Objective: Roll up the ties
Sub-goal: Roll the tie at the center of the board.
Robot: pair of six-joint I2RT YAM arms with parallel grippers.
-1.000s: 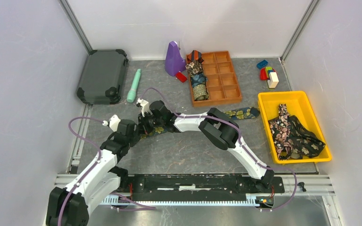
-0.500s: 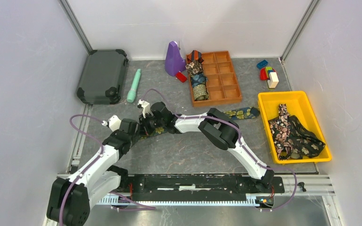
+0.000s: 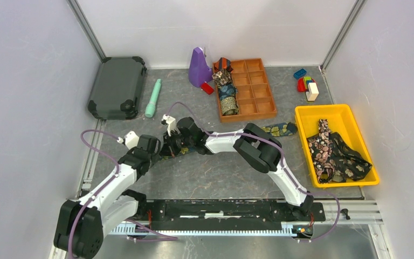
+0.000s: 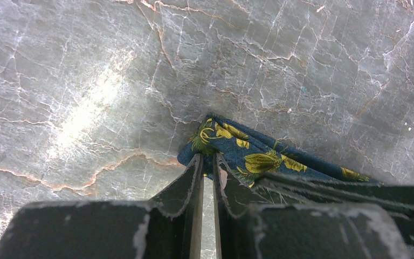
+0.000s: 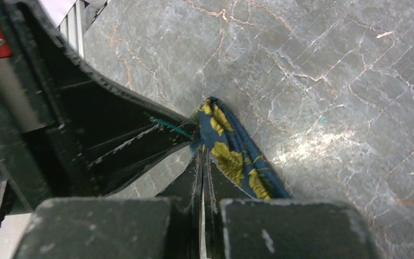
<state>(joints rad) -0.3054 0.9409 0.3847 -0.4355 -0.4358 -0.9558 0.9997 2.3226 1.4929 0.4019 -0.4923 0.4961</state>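
The top camera is looking down from above and behind my bases, taking in the whole counter (image 3: 205,178). Each wrist camera is peering along its own jaws, very close to the marbled surface, and both are sharing the navy-gold tie (image 4: 248,156) end from opposite sides.

Seen from the right wrist, the right gripper (image 5: 201,156) rises from six o'clock to the centre, its two black fingers pressed almost together with only a thin slit between them. Their tips meet the edge of a navy tie (image 5: 229,159) printed with yellow flowers. The tie's folded end sits just above centre, and the strip runs off toward five o'clock. From nine o'clock the left gripper (image 5: 193,129) reaches in, its dark fingers converging on the fold. Beneath lies a grey, marble-veined table (image 5: 329,81).
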